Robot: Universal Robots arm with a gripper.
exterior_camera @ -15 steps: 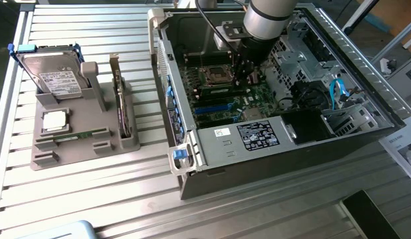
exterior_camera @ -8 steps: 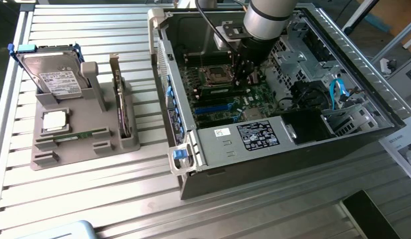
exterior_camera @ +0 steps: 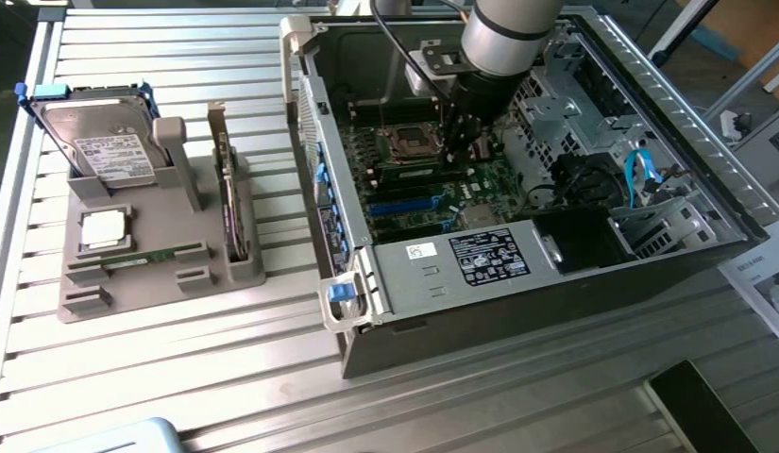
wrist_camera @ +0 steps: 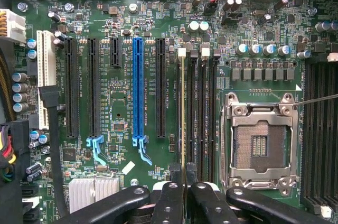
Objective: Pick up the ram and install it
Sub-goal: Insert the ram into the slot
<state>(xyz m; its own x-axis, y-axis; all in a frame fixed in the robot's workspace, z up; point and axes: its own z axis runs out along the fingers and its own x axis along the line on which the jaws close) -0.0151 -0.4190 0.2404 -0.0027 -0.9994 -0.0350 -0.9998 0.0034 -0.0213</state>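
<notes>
Exterior: hand low inside open PC case on bench, over motherboard by CPU socket

Wrist: hand clenched on ram, edge-on, lined along memory slots beside socket

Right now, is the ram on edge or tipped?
On edge: the ram is a thin line along the memory slot, in the hand.

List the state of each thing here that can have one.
Computer case: open, side panel off.
Ram: held on edge along a memory slot.
Gripper: shut on the ram.
Processor socket: empty.
Blue card slot: empty.
Hard drive: upright in its holder.
</notes>
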